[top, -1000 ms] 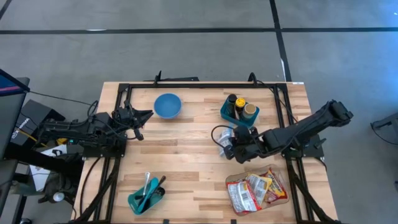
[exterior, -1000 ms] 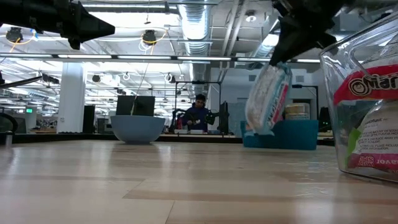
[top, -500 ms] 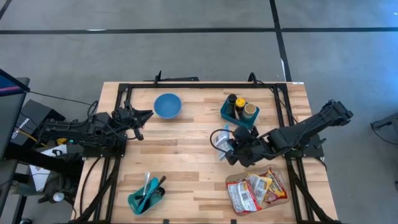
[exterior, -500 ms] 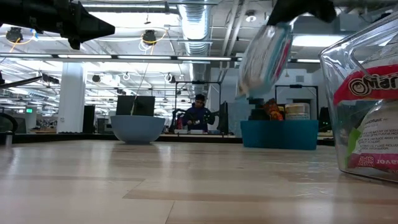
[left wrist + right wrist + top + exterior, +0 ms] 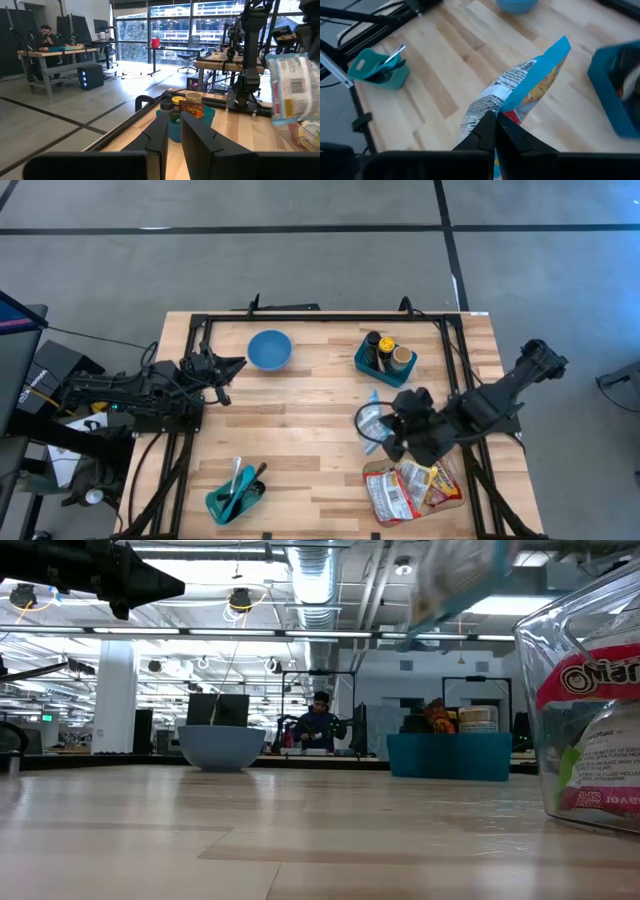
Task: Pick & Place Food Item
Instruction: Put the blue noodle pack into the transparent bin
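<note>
Right gripper is pinching a crinkly blue-edged snack packet above the wooden table; left gripper is hanging nearly closed, seemingly empty.

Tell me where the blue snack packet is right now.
The blue snack packet hangs above the table's right half in the high view, pinched in the right tool, between the blue bin of bottles and the clear tub of packets.

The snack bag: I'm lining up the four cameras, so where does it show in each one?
High view: snack bag right of centre, held by the right gripper.
Low view: top edge, right of centre.
Left wrist view: far right, in the air.
Right wrist view: centre.
Shared landmark: the teal bin of jars.
</note>
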Robot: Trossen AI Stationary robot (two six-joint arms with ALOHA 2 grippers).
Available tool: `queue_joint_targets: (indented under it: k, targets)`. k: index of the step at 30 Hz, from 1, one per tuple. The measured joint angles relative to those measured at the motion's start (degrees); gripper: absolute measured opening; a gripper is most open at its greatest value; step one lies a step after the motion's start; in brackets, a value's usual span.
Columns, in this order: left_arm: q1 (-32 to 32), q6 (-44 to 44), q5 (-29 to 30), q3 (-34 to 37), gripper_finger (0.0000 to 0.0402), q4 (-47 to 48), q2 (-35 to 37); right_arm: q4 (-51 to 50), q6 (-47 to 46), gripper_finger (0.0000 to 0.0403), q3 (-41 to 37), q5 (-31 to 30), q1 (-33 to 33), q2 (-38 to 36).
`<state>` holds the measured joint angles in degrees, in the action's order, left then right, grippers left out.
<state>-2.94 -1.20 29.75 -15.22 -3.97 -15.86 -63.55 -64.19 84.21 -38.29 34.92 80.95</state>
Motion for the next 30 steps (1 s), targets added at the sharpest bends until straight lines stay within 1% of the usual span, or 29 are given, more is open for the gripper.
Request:
queue_joint_targets:
  k: [8, 11, 18, 20, 24, 30]
  targets:
    - [0.02, 0.01, 0.00, 0.00, 0.0044, 0.00, 0.00, -14.22, -16.59, 0.0000, 4.51, 0.97, 7.31, 0.00]
    - [0.02, 0.00, 0.00, 0.00, 0.0044, 0.00, 0.00, -18.03, -23.17, 0.0000, 4.92, 1.32, 10.40, 0.00]
    - [0.00, 0.01, -0.01, 0.00, 0.0044, 0.00, 0.00, -25.34, -38.56, 0.0000, 5.00, 4.40, 16.75, 0.02]
    - [0.00, 0.01, 0.00, 0.00, 0.0044, 0.00, 0.00, -26.44, -41.99, 0.0000, 5.00, 5.53, 18.08, 0.02]
    - [0.02, 0.00, 0.00, 0.00, 0.0044, 0.00, 0.00, -26.44, -45.50, 0.0000, 4.96, 8.30, 20.19, 0.02]
    - [0.00, 0.00, 0.00, 0.00, 0.0044, 0.00, 0.00, -26.45, -52.03, 0.0000, 4.94, 14.15, 22.37, 0.02]
